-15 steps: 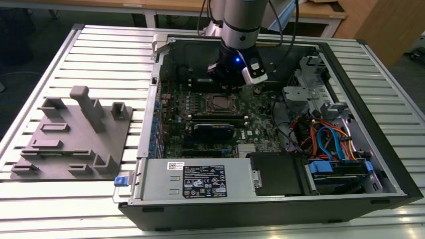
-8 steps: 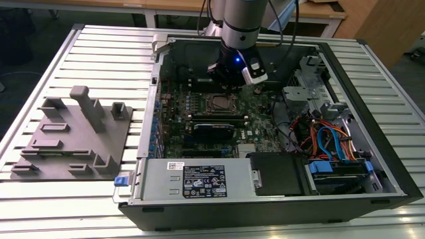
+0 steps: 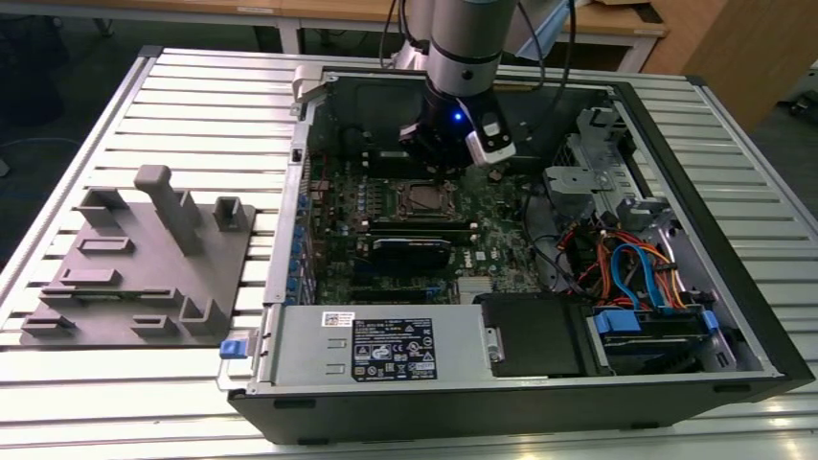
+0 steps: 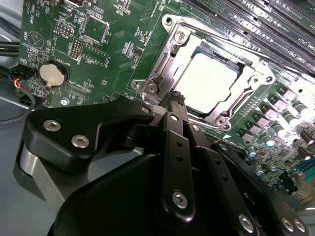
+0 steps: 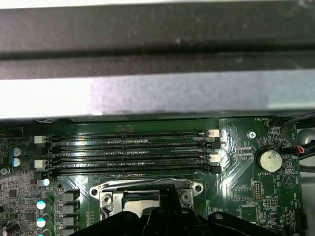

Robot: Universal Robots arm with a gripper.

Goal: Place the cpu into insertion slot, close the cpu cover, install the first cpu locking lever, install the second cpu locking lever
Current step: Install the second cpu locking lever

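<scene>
Inside insertion slot (image 4: 209, 81), cpu (image 4: 211, 78), covered.

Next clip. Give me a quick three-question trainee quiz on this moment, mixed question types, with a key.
1. True or false: the cpu lies in the insertion slot with the cpu cover down around it.
2. Multiple choice: in the second wrist view, the gripper tips are closest to
A. the coin battery
B. a corner of the socket frame
C. the memory slots
3. Fill in: in the exterior view, the grey parts tray sits on the exterior view's ____ of the computer case.

Key
1. True.
2. B.
3. Left.
</scene>
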